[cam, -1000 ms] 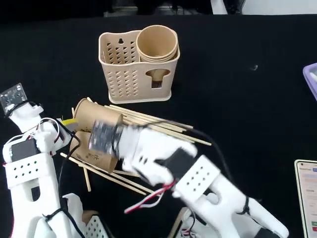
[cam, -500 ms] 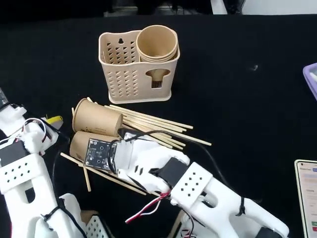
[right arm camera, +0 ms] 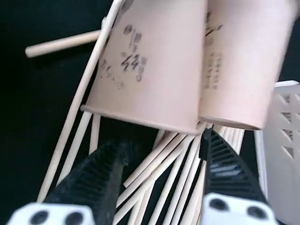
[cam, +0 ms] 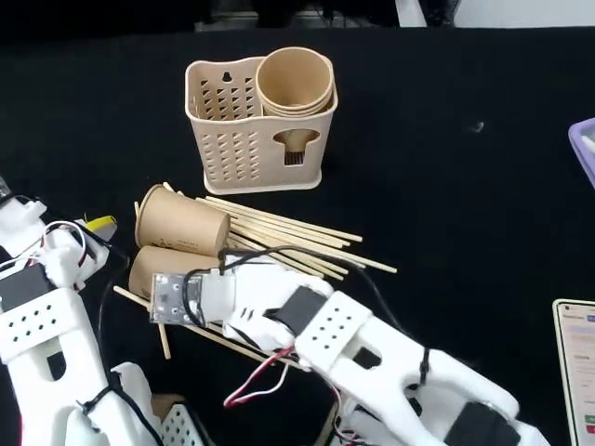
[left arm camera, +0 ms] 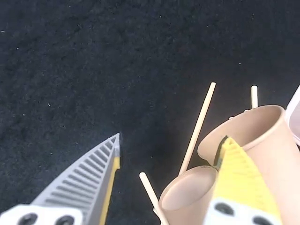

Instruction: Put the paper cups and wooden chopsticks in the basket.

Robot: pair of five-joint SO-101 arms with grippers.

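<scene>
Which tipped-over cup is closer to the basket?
The upper cup in the high view, lying between the basket and the other. The lower cup lies beside it, away from the basket.

Right arm lay stretched low from five o'clock toward ten, right gripper gaped wide, left arm stood at eight o'clock, left gripper was parted too

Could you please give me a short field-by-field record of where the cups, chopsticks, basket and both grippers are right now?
basket: upright on the black table
stacked cups: nested in one basket compartment
loose cups: two, lying on their sides next to each other
chopsticks: scattered flat around the loose cups
left gripper: jaws open, empty, beside the loose cups
right gripper: jaws open, close to the loose cups, gripping nothing
</scene>
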